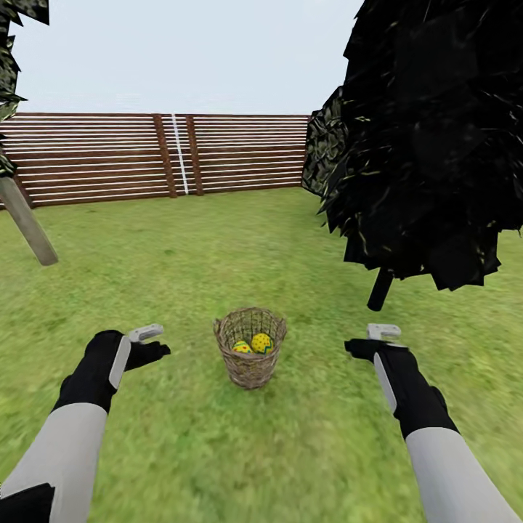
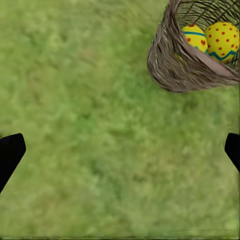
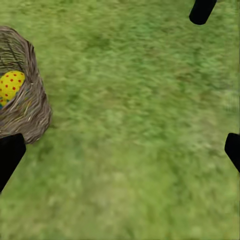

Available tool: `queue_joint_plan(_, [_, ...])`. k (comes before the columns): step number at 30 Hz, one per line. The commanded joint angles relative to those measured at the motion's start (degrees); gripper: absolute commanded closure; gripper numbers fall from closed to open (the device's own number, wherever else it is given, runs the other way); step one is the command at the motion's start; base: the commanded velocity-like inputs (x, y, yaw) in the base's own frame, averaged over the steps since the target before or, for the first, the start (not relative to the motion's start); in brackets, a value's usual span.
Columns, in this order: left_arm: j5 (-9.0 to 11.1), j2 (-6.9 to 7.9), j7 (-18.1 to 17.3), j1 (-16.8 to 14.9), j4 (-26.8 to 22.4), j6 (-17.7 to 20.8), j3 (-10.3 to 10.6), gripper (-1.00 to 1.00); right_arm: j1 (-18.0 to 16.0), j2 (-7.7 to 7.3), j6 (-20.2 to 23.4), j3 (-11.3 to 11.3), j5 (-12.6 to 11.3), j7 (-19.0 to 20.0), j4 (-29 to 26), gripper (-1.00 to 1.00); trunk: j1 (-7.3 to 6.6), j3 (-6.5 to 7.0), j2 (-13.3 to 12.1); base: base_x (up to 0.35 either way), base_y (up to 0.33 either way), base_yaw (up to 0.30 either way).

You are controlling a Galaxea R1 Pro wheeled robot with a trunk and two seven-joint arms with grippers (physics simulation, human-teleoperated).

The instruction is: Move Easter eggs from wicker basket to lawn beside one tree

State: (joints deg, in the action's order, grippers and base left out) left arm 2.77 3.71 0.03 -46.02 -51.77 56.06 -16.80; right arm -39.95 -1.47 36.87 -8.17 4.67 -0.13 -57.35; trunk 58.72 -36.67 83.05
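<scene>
At the far left of the head view a pale grey-beige tree trunk [image 1: 29, 221] leans up out of the lawn [image 1: 181, 247], with dark, pale-speckled leaf sheets above it at the picture's upper corner. Behind it a brown slatted fence [image 1: 94, 156] runs across the back of the garden.

Nearer the robot, the left gripper [image 1: 151, 343] hangs over bare grass, well apart from the basket and holding nothing; in the left wrist view its two black fingertips [image 2: 11, 152] sit at opposite edges of the picture, so it is spread wide.

Between the two arms stands the wicker basket [image 1: 249, 367], upright on the grass. Two yellow Easter eggs show inside it: one with a straight blue band [image 1: 242, 347] and, touching it, a red-dotted one [image 1: 262, 342]. The left wrist view shows the same pair [image 2: 195, 37] [image 2: 223, 40] against the weave. Whether a third egg lies beneath them cannot be told.

The right gripper [image 1: 372, 341] likewise hovers over grass, empty, its fingertips [image 3: 10, 155] wide apart in the right wrist view, where the basket [image 3: 27, 112] sits beside one fingertip.

At the right rises a black cone-shaped tree [image 1: 428, 138] on a thin dark stem [image 1: 380, 289].
</scene>
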Motion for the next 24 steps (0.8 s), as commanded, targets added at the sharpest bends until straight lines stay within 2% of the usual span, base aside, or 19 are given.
queue_joint_plan(1, [0.2, -0.2, 0.0, 0.0, 0.1, 1.1, 0.0, -1.0, 0.0, 0.02, 0.3, 0.1, 0.2, 0.2, 0.2, -1.0, 0.01, -0.05, 0.0, 0.122, 0.0, 0.0])
queue_joint_plan(6, [0.2, -0.27, 0.0, 0.0, 0.3, 1.3, 0.1, -1.0, 0.0, 0.09, 0.3, 0.2, 0.4, 0.2, 0.2, -1.0, 0.01, -0.05, 0.0, 0.233, 0.0, 0.0])
queue_joint_plan(14, [0.2, -0.27, -0.1, 0.0, 4.1, 1.2, 0.1, -1.0, 0.0, 0.15, 0.2, 1.0, 0.7, 0.2, 0.1, -1.0, 0.01, -0.05, 0.0, 0.33, 0.0, 0.0])
queue_joint_plan(24, [0.1, -0.49, 0.3, 0.0, 4.6, 1.5, 0.1, -1.0, 0.0, 0.16, 0.1, 1.6, 0.7, 0.1, 0.9, -1.0, 0.01, -0.05, 0.0, 0.335, 0.0, 0.0])
